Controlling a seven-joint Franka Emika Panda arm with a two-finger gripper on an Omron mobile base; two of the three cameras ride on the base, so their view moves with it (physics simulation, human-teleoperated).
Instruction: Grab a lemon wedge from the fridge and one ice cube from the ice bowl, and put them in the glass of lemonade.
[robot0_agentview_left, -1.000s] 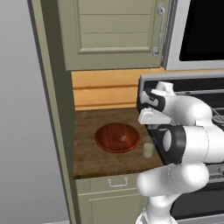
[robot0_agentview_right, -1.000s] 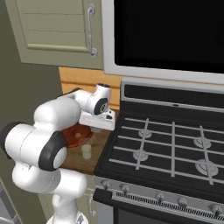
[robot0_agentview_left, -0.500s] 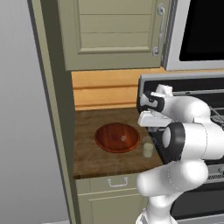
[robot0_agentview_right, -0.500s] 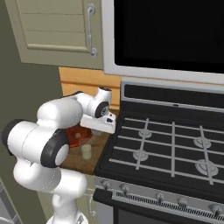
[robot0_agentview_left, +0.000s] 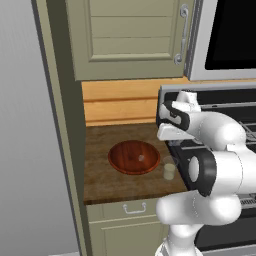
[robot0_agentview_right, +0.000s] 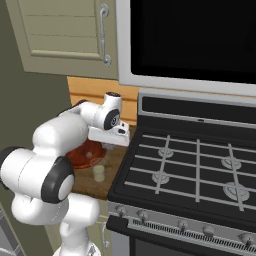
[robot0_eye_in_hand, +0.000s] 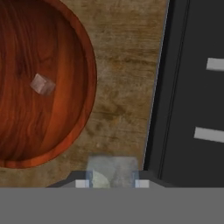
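Note:
My gripper (robot0_eye_in_hand: 112, 183) is shut on a whitish translucent ice cube (robot0_eye_in_hand: 118, 168) that spans the gap between its finger tips. A pale yellow-green patch shows through the cube's lower left; I cannot tell whether it is the lemon wedge. The hand (robot0_agentview_left: 172, 131) hangs over the glass of lemonade (robot0_agentview_left: 169, 171), which stands on the wooden counter just right of the ice bowl (robot0_agentview_left: 122, 162). The reddish-brown ice bowl (robot0_eye_in_hand: 70, 122) holds another ice cube (robot0_eye_in_hand: 42, 84). From the right the glass (robot0_agentview_right: 99, 173) stands below the hand (robot0_agentview_right: 110, 135). The fridge's grey side (robot0_agentview_left: 25, 150) is at far left.
The black stove (robot0_agentview_right: 200, 165) with its grates borders the counter (robot0_agentview_left: 100, 180) on the right; its edge (robot0_eye_in_hand: 157, 109) runs close beside the gripper. Beige cabinets (robot0_agentview_left: 130, 35) and a microwave (robot0_agentview_right: 190, 40) hang above. A drawer (robot0_agentview_left: 132, 210) sits under the counter.
The hand has risen slightly and edged toward the glass, with the ice cube still in it. Bowl and glass have not moved.

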